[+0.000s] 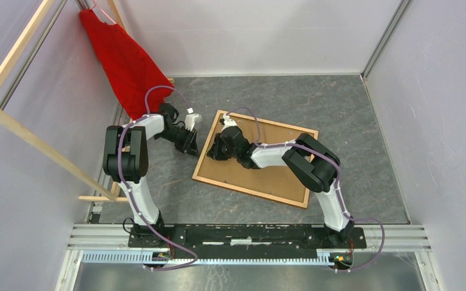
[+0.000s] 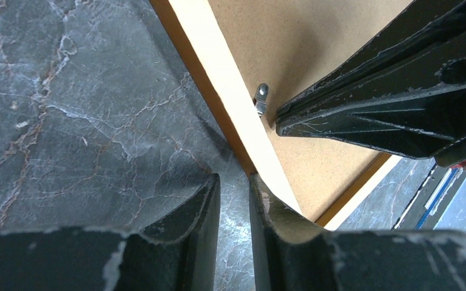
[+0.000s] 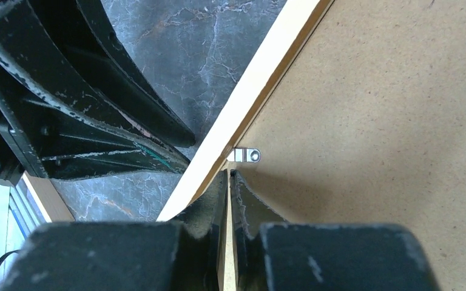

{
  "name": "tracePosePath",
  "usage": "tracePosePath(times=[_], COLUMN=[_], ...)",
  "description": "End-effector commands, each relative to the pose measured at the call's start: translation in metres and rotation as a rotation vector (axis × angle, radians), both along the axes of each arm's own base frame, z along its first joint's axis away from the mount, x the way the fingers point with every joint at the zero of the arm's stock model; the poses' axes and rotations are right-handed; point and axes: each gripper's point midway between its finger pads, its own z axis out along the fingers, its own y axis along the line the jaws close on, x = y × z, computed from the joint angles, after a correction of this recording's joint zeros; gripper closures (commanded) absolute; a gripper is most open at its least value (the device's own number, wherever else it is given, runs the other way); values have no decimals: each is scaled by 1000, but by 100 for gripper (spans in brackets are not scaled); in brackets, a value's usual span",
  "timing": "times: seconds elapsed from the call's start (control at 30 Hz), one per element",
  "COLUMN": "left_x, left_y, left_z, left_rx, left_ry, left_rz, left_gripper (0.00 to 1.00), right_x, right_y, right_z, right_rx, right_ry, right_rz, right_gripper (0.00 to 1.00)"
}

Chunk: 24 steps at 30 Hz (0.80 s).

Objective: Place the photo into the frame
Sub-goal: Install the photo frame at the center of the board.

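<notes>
Seen from above, the frame (image 1: 267, 182) lies flat and face down on the grey marbled counter (image 1: 352, 115), its plain brown board back (image 3: 376, 109) turned upward. Both arms reach to the frame's left edge, partway along it.

The right claw (image 3: 228, 182) is nearly closed, with only a thin slit between its fingers. Its tips sit on the board just inside the pale wooden rim, right beside a small metal tab (image 3: 246, 156) fixed at that edge. Whether anything is pinched in the slit cannot be told.

The left claw (image 2: 233, 194) is just outside the same edge, over bare counter. Its fingers are parted by a narrow gap, with marble showing through and nothing held between them. One finger (image 2: 279, 218) rests against the frame's outer rim, while the other stays clear of it. The two claws are close together, on opposite sides of the rim.

A red cloth (image 1: 121, 60) hangs at the far left.
</notes>
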Motion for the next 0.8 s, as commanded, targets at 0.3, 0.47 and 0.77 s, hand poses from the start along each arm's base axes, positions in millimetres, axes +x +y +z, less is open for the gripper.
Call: tracePosePath(times=[0.3,0.47,0.77], left_x=[-10,-7,46], left_y=[-12,-10,-19], left_z=[-4,-2,48], left_rx=[1,19,-17], left_ry=[-41,-54,-179], left_rz=[-79,-75,-12], left_gripper=[69,69,51], right_x=[23,24,67], right_y=[6,4,-79], right_z=[2,23,83], right_rx=[8,49,110], right_ry=[-26,-35,-131], right_rz=[-42,-24,-149], right_gripper=[91,88,54])
